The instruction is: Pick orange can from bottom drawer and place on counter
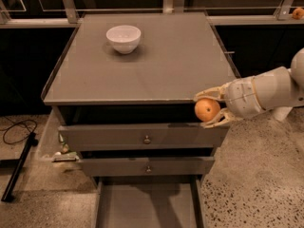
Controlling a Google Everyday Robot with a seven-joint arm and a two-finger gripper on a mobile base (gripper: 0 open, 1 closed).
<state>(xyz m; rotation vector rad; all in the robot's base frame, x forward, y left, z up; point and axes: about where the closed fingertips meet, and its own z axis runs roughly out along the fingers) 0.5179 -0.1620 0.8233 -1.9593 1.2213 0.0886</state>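
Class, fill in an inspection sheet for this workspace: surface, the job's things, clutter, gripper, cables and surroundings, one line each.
Surface: counter, matte gray, with a white bowl near its back left.
Job's things: orange can held in the air at the counter's front right corner, just below the rim; bottom drawer pulled open, nothing seen in the part in view.
Clutter: small scraps on the floor left of the drawers.
Gripper: gripper shut on the orange can, off the counter's front right corner.
Cables: dark cable looped on the floor at left, by a black pole.
Surroundings: speckled floor; small orange object on the back right ledge.
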